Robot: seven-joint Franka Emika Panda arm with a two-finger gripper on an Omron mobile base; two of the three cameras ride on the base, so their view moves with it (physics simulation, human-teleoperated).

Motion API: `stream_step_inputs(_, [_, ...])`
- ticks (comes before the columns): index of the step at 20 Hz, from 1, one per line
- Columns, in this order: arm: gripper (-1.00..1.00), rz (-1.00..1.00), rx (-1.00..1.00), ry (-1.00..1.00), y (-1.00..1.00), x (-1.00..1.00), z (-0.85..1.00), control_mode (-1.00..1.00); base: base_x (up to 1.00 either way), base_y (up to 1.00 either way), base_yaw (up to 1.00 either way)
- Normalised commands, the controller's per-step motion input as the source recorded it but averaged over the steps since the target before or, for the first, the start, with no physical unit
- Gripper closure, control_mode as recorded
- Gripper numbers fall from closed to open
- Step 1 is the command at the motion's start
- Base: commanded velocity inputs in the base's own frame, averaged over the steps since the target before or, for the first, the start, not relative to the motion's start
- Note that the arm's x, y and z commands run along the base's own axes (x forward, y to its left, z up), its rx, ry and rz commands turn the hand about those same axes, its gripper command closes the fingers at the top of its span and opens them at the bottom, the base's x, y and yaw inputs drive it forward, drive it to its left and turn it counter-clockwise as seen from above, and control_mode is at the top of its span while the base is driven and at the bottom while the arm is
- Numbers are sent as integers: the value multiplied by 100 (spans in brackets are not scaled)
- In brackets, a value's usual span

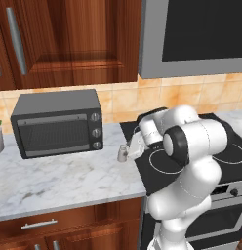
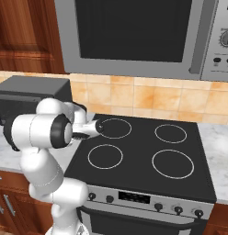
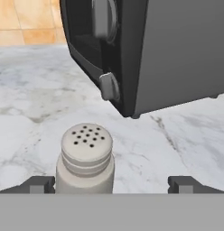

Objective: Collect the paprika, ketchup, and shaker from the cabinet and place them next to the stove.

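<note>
The shaker (image 3: 86, 155), a small white-grey cylinder with a holed top, stands upright on the marble counter. It stands just left of the stove (image 1: 142, 171), whose black glass top with white rings also fills the right base view (image 2: 143, 151). My gripper (image 3: 113, 185) is open, with a fingertip (image 3: 39, 184) on each side of the shaker and the jaws spread wide. From the left base view the shaker (image 1: 123, 153) sits right by my gripper (image 1: 132, 146). The paprika and the ketchup are out of view.
A dark toaster oven (image 1: 57, 122) sits on the counter (image 1: 54, 180) left of the shaker, its knobbed corner (image 3: 109, 85) close behind it. A microwave (image 2: 134, 32) hangs above the stove. Wall cabinets with bar handles (image 1: 69, 39) are at the upper left.
</note>
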Motion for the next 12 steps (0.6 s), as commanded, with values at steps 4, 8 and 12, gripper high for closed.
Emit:
stream_step_inputs(4, [-100, 0, 0, 3, -19, 0, 23, -100, 0, 0, 0])
stream_step_inputs(8, [-100, 0, 0, 0, -15, -18, 29, -100, 0, 0, 0])
stream_step_inputs(12, [-100, 0, 0, 0, -9, -40, 34, -100, 0, 0, 0])
